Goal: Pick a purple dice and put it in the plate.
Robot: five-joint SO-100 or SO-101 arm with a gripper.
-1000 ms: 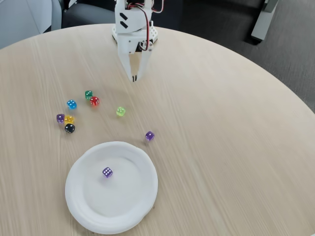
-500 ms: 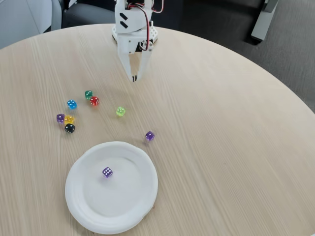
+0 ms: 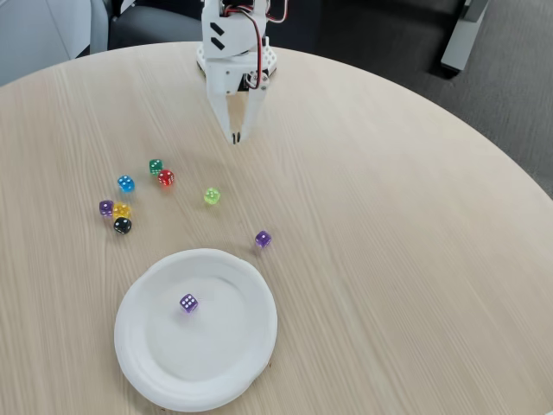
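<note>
A purple dice with white pips lies inside the white paper plate, a little left of its middle, near the table's front edge in the fixed view. My white gripper hangs at the back of the table, pointing down, well away from the plate. Its fingers meet at the tips and nothing is between them. Another purple die rests on the table just beyond the plate's upper right rim. A further purple die sits in the cluster at the left.
Left of centre lie loose dice: blue, green, red, yellow, black. A lime die sits alone nearer the middle. The round wooden table is bare on its right half.
</note>
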